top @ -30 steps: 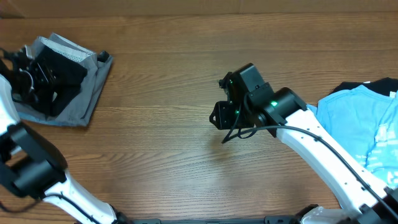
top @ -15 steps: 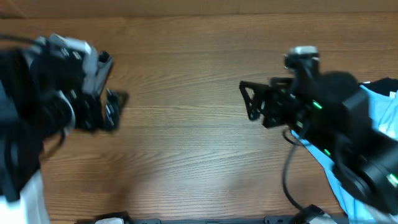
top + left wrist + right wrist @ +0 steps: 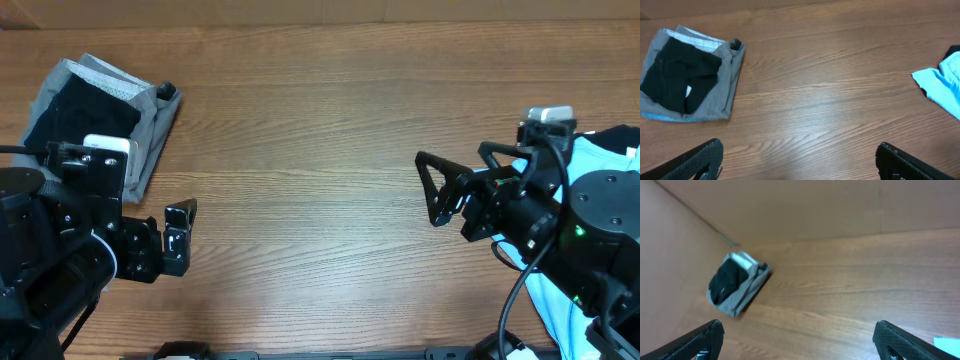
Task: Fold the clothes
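Both pincers gape wide and hold nothing: the left pincer (image 3: 800, 159) and the right pincer (image 3: 797, 332) hang on either side of the bare middle of the wooden worktop (image 3: 320, 150). A folded black garment (image 3: 677, 80) lies on grey shorts (image 3: 727, 92) in the far-left corner, likely parked clear of the folding space. The light blue T-shirt (image 3: 940, 85) lies rumpled at the right edge, apparently next.

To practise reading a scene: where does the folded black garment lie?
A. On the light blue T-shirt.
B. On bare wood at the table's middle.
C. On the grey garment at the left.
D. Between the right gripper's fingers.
C: the black garment rests on the grey shorts, far from the light blue T-shirt.
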Controlling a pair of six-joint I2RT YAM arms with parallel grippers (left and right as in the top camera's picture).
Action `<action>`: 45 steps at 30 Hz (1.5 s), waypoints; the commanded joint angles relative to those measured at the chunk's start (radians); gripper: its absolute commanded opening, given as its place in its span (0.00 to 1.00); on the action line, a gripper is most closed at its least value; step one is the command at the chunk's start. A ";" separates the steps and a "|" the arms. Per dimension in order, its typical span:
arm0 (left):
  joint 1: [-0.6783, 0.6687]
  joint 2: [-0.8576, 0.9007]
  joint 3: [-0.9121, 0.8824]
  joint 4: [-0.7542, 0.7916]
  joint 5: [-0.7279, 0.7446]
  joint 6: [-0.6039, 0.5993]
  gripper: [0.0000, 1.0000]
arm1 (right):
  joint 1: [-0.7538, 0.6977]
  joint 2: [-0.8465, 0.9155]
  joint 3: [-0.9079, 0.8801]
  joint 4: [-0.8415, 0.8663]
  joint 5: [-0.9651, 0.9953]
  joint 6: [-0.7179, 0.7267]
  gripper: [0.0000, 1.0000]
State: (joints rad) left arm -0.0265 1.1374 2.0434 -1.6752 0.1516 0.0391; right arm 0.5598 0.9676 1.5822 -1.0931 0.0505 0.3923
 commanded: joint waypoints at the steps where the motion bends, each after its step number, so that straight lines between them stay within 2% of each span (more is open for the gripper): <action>1: -0.007 0.002 -0.001 0.003 -0.014 -0.028 1.00 | 0.001 -0.003 0.016 0.002 -0.059 0.001 1.00; 5: -0.007 0.002 -0.001 0.003 -0.014 -0.028 1.00 | 0.001 -0.002 0.016 -0.006 -0.096 -0.001 1.00; 11: -0.007 0.002 -0.001 0.003 -0.014 -0.028 1.00 | 0.001 -0.004 0.017 -0.034 -0.023 -0.008 1.00; 20: -0.007 0.002 -0.001 0.003 -0.014 -0.028 1.00 | 0.000 -0.064 0.025 -0.039 0.195 -0.008 1.00; 25: -0.007 0.002 -0.001 0.003 -0.014 -0.028 1.00 | -0.121 -0.120 -0.027 -0.006 0.244 -0.007 1.00; 30: -0.007 0.002 -0.001 0.003 -0.014 -0.028 1.00 | -0.278 -0.198 -0.193 0.129 0.217 -0.026 1.00; 35: -0.007 0.002 -0.002 0.003 -0.014 -0.028 1.00 | -0.328 -0.338 -0.472 0.373 -0.081 -0.363 1.00; 39: -0.007 0.002 -0.001 0.003 -0.014 -0.028 1.00 | -0.328 -0.492 -0.718 0.511 -0.113 -0.386 1.00; 45: -0.007 0.002 -0.001 0.003 -0.014 -0.028 1.00 | -0.328 -0.701 -0.937 0.525 -0.112 -0.386 1.00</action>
State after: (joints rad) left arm -0.0265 1.1400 2.0411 -1.6756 0.1444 0.0273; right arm 0.2363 0.3580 0.7269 -0.5758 -0.0380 0.0376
